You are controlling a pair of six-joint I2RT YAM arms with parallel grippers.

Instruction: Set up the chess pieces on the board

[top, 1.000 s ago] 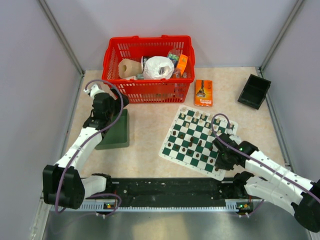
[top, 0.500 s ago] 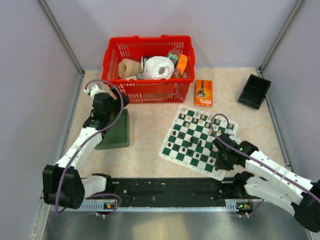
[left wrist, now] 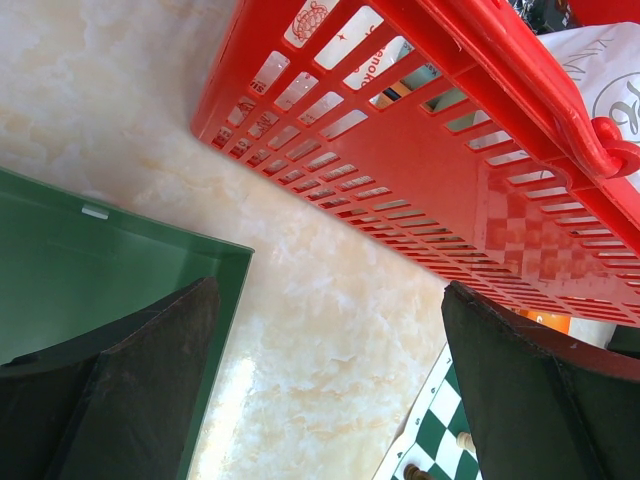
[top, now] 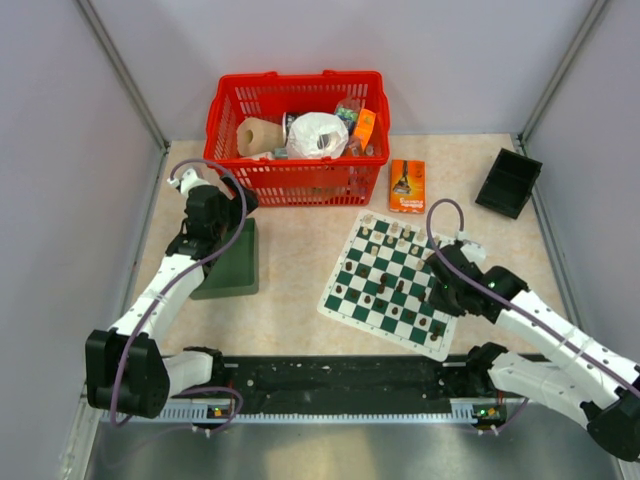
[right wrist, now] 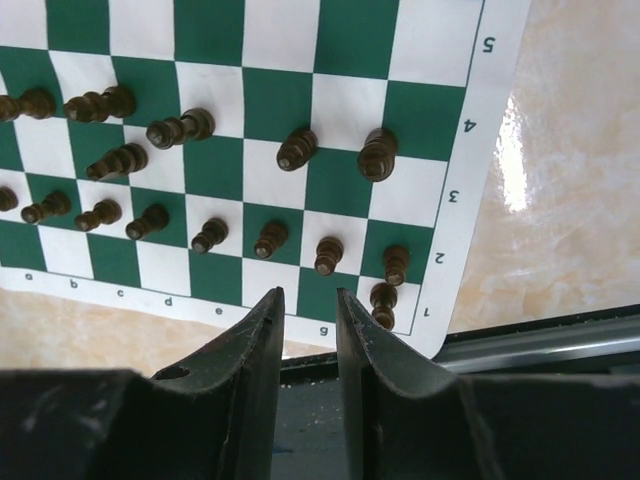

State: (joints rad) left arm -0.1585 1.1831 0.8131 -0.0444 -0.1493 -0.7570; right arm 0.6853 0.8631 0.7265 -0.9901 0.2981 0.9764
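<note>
The green-and-white checked board lies right of centre, turned slightly. Dark chess pieces stand on its near rows, and cream pieces line its far edge. My right gripper hovers over the board's near right corner. Its jaws are a narrow gap apart with nothing between them. A dark piece stands on the corner square just beside the right finger. My left gripper is wide open and empty. It hangs over the right edge of the plain green tray, with the board's corner just showing.
A red basket full of household items stands at the back. An orange box lies behind the board and a black tray sits at the far right. A black rail runs along the near edge.
My right gripper has risen and moved away from the board's near edge toward its right side. The left arm has not moved.
</note>
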